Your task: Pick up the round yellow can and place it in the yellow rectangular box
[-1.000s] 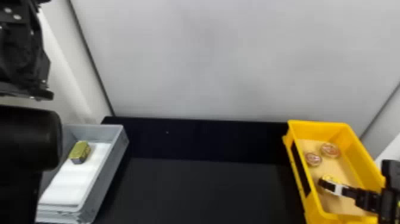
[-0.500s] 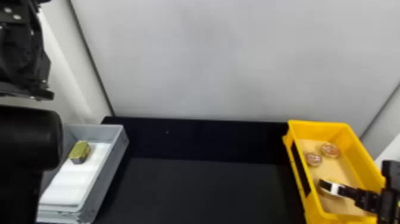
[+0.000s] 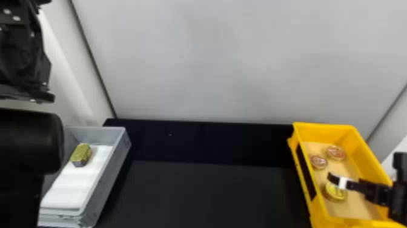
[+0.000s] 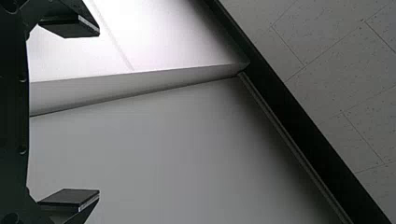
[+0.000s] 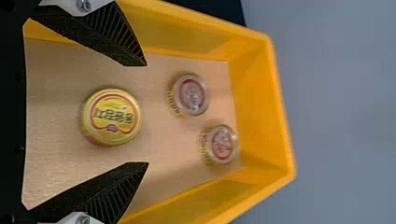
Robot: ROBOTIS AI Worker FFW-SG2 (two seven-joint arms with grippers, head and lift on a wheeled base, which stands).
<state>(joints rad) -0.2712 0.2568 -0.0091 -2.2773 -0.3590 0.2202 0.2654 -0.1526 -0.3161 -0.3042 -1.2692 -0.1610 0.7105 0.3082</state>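
In the head view my right gripper is over the yellow rectangular box, with the round yellow can lying flat on the box floor just below. Its fingers stand wide apart in the right wrist view, where the right gripper has the yellow can between and beneath them, not gripped. My left gripper is parked high at the far left in the head view; in the left wrist view the left gripper is open and holds nothing.
Two smaller round cans lie toward one end of the yellow box. A grey box on the left holds a gold block-shaped can on white sheets. Between the boxes lies a black surface, with a pale wall behind.
My right gripper has shifted up and slightly away, so more of the round yellow can shows below it. The left arm and both boxes have stayed put.
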